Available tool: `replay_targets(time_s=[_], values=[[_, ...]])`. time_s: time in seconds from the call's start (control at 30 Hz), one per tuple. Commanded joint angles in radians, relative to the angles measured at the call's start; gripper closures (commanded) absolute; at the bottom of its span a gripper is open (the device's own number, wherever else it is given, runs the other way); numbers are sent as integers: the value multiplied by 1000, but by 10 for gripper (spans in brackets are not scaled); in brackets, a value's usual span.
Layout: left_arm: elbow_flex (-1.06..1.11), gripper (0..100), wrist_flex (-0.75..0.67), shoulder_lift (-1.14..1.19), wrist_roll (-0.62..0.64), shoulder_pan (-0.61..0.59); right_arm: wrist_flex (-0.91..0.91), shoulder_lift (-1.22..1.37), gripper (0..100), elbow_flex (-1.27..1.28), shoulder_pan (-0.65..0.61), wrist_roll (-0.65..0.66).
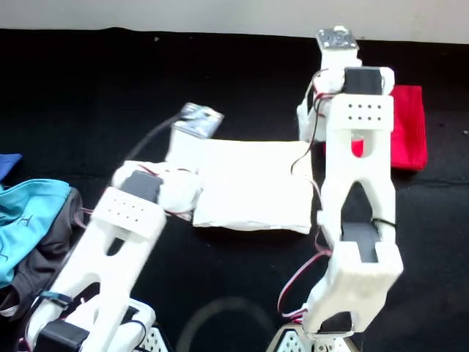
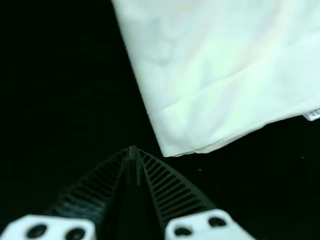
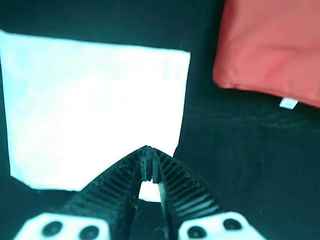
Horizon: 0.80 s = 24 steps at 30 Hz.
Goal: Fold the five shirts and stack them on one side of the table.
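A folded white shirt (image 1: 249,183) lies flat in the middle of the black table (image 1: 88,88). A folded red shirt (image 1: 410,128) lies at the back right, partly behind the right arm. My left gripper (image 2: 132,151) is shut and holds nothing; it hovers over bare table just off a corner of the white shirt (image 2: 225,65). My right gripper (image 3: 149,151) is shut too, above the white shirt's (image 3: 95,105) edge on the side toward the red shirt (image 3: 275,45).
At the table's left edge, unfolded shirts lie in a heap: a teal one (image 1: 29,220) on top, a dark grey one (image 1: 44,264) beneath and a blue one (image 1: 6,165) behind. Both arm bases stand at the front edge.
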Motion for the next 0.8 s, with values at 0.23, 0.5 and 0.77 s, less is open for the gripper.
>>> replay_targets(time_s=[0.23,0.5,0.77], values=[[-4,992,2,-33,-11,-302,-300,-174,902,615,-42,-34],[-10,992,-23,125,-11,-401,-406,-174,620,728,-45,-120],[-5,992,-130,338,-5,-530,-521,-174,620,728,-53,-121]])
